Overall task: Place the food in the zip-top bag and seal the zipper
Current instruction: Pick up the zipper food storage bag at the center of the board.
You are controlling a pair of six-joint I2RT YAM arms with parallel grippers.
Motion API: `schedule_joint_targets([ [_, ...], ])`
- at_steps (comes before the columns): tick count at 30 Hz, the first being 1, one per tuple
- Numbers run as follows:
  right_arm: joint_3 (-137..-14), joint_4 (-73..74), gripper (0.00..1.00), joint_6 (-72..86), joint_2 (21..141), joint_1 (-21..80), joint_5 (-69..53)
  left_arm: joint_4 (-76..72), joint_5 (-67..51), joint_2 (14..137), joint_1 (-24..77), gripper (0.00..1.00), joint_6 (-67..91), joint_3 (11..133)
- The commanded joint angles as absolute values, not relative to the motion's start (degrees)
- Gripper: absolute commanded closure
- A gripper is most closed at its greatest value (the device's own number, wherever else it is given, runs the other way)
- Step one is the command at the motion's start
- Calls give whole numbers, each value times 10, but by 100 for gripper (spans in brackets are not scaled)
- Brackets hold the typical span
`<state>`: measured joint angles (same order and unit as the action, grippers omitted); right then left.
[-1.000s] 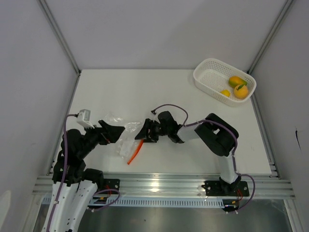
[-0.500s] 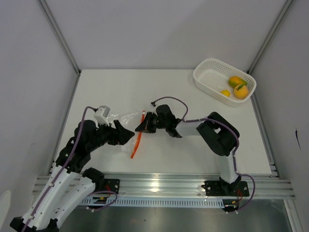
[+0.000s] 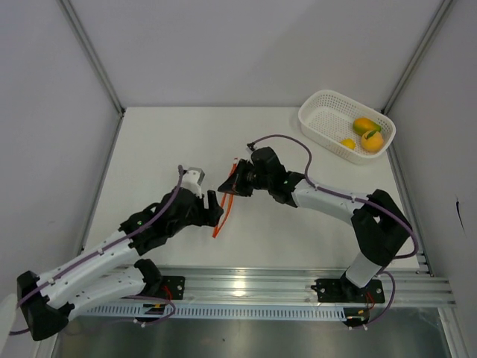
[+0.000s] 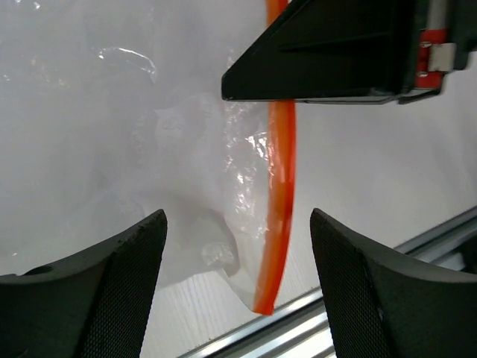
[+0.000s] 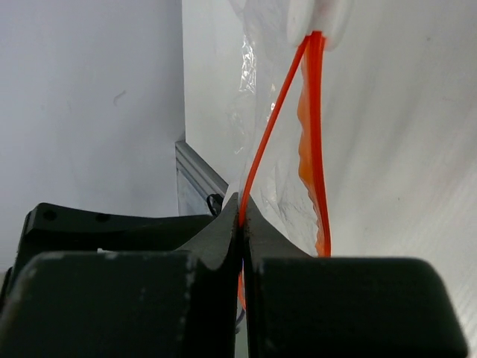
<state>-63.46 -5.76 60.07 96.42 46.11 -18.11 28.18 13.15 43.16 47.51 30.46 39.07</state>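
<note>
R hand (image 5: 242,216) pinches zipper (image 4: 282,201); L hand (image 4: 237,224) beside.

The zip-top bag (image 4: 186,149) and right end effector (image 3: 226,188) block the left end effector (image 3: 215,212); bare table (image 3: 164,142) beyond

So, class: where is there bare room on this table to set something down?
Free: the table's far strip left of the basket, and patch between basket and right arm. Crowded: centre, where the left end effector and right end effector meet the zip-top bag.
</note>
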Motion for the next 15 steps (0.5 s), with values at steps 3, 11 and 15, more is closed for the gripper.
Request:
schedule_joint_targets([
  [3, -655, 39, 100, 605, 918, 456, -143, 238, 239, 497, 522, 21, 293, 432],
  [11, -656, 86, 100, 598, 903, 454, -107, 210, 303, 564, 574, 26, 291, 456],
  [15, -661, 118, 100, 602, 896, 457, -81, 208, 327, 589, 591, 29, 285, 469],
])
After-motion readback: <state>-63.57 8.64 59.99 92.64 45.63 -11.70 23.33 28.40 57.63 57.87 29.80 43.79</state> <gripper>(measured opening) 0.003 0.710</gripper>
